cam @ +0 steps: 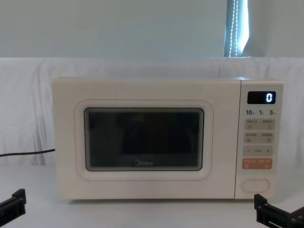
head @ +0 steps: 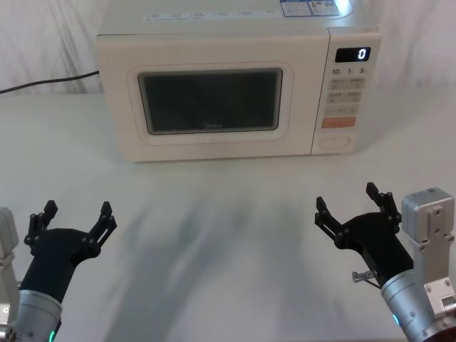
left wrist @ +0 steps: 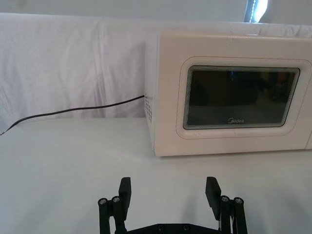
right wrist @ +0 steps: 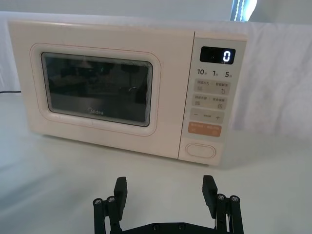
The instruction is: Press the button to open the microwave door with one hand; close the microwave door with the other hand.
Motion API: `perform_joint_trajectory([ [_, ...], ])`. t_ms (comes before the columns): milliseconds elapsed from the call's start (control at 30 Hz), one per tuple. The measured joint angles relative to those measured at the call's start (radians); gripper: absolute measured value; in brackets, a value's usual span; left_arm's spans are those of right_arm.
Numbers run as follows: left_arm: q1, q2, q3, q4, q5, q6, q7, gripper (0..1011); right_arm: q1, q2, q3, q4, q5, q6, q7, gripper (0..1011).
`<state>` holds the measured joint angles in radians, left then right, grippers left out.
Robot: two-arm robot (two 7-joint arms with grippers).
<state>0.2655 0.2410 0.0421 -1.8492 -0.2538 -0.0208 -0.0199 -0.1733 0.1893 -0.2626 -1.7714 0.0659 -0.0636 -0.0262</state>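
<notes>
The cream microwave door (head: 210,100) (left wrist: 242,99) (right wrist: 97,87) (cam: 145,139) with its dark window is shut, flush with the oven body. The button (head: 335,141) (right wrist: 200,150) (cam: 255,185) is the blank cream oblong at the bottom of the control panel, under the orange key. My left gripper (head: 77,222) (left wrist: 168,192) hovers open over the near left of the table, well short of the door. My right gripper (head: 350,205) (right wrist: 165,190) is open too, near the front right, roughly in line with the panel. Nothing is between either pair of fingers.
A white cloth covers the table (head: 228,235) and drapes the wall behind. A black power cable (head: 43,82) (left wrist: 73,111) runs off left from the oven's back. The display (head: 353,54) reads 0. Open table lies between grippers and oven.
</notes>
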Motion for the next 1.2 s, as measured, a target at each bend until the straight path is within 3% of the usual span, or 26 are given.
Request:
perform_joint_trajectory([
  [1200,0.000,0.000,0.000,0.000,0.000,0.000,0.000,1001,0.000,0.000,0.000,0.000,0.000,0.000,0.000,1002],
])
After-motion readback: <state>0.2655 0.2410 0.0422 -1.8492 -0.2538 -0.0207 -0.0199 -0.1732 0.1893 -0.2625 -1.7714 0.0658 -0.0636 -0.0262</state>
